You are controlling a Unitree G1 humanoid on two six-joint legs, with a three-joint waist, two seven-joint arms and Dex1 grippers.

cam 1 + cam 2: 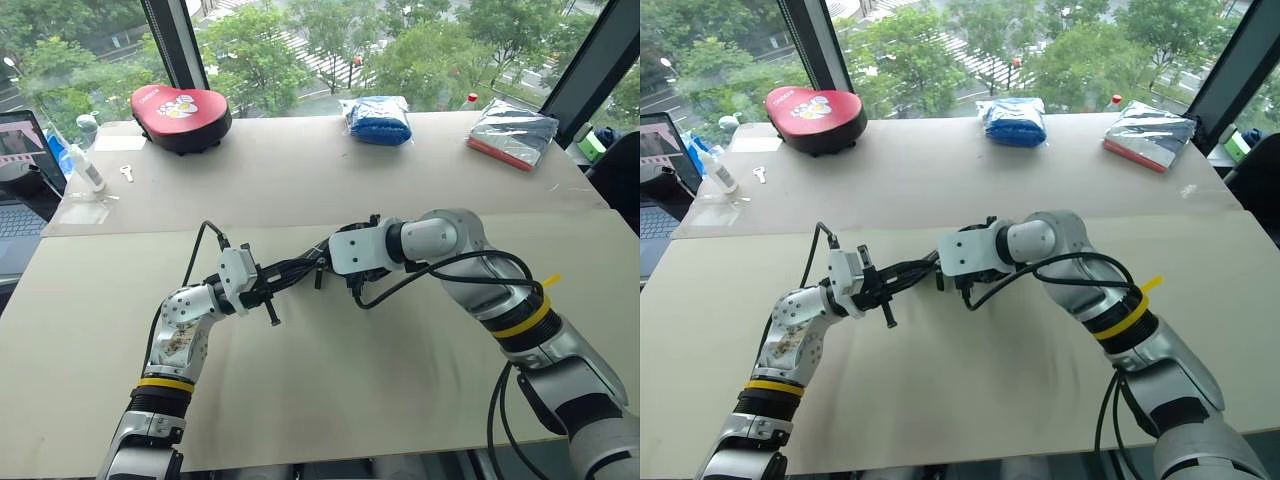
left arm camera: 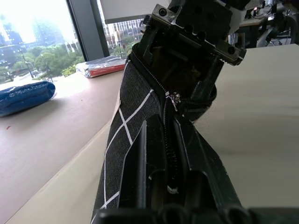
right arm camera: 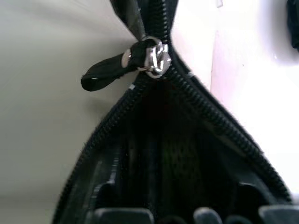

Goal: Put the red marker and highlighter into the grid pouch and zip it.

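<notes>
At the far left edge sits a laptop (image 1: 15, 190), then a small bottle (image 1: 88, 170) and a key (image 1: 127, 173) on the back table (image 1: 300, 170), with a red case (image 1: 180, 118) behind them near the window. Nearer me, my left gripper (image 1: 268, 290) is clamped tight on one end of the pouch (image 2: 128, 135), holding it up off the front table (image 1: 330, 380); in my left wrist view the black fabric with its white grid lines runs straight out between my fingers (image 2: 205, 163) and the closed stretch of zipper lies along the middle. My right gripper (image 1: 322, 268) meets the pouch's other end just right of that, its jaws standing apart over the open mouth, gripping nothing that I can make out. In my right wrist view the zipper slider (image 3: 156, 56) sits partway along with the pull cord (image 3: 105, 72) hanging to one side, and the teeth spread wide from there toward my fingers. Deep in the dark opening I see a faint green shape, perhaps the highlighter (image 3: 180, 154); I cannot tell where the marker is. Further right on the back table lie a blue bundle (image 1: 378, 120) and, well apart near the right end, a silver packet (image 1: 512, 133).
</notes>
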